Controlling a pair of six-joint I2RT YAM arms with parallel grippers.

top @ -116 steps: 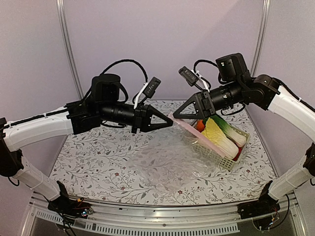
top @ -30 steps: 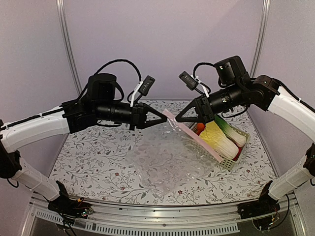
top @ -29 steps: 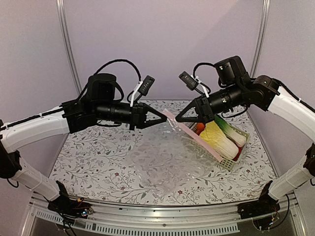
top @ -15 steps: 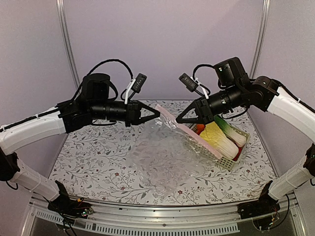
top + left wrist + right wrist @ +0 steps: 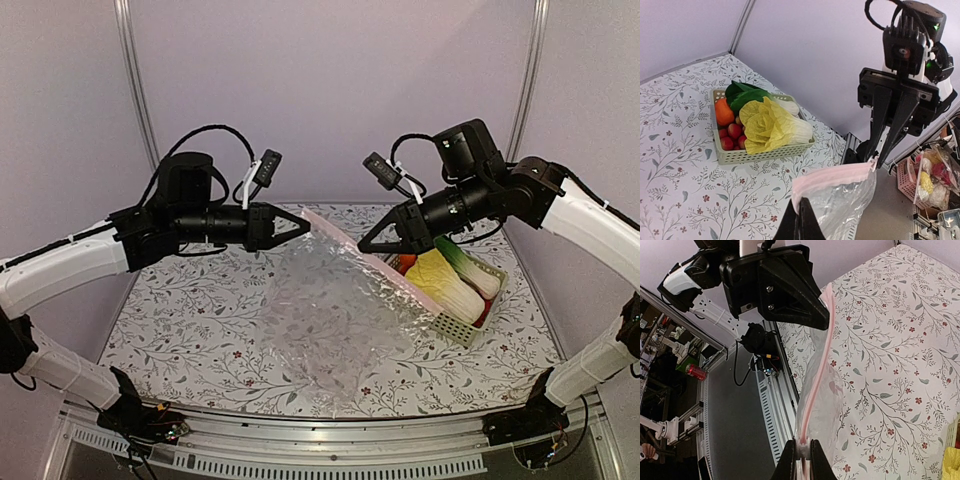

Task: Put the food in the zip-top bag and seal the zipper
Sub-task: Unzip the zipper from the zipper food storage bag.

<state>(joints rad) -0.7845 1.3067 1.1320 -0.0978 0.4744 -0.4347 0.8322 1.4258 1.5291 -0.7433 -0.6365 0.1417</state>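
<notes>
Over the flowered table (image 5: 190, 320) the bag (image 5: 330, 320) hangs between the two arms. The left gripper (image 5: 306, 222) is clamped on one end of its pink zipper (image 5: 335, 233), and the right gripper (image 5: 360, 247) is pinched on it further along. The food (image 5: 445, 282) sits in the basket (image 5: 462, 330), just beyond the right gripper.

Clear bag (image 5: 335, 320) aloft, food (image 5: 440, 280) in basket (image 5: 765, 152).
The crinkly bag hangs from its pink zipper strip (image 5: 835, 175), pinched at both ends; cabbage (image 5: 767, 127), carrot (image 5: 723, 111) and small red fruits (image 5: 732, 137) lie together in the green basket.
</notes>
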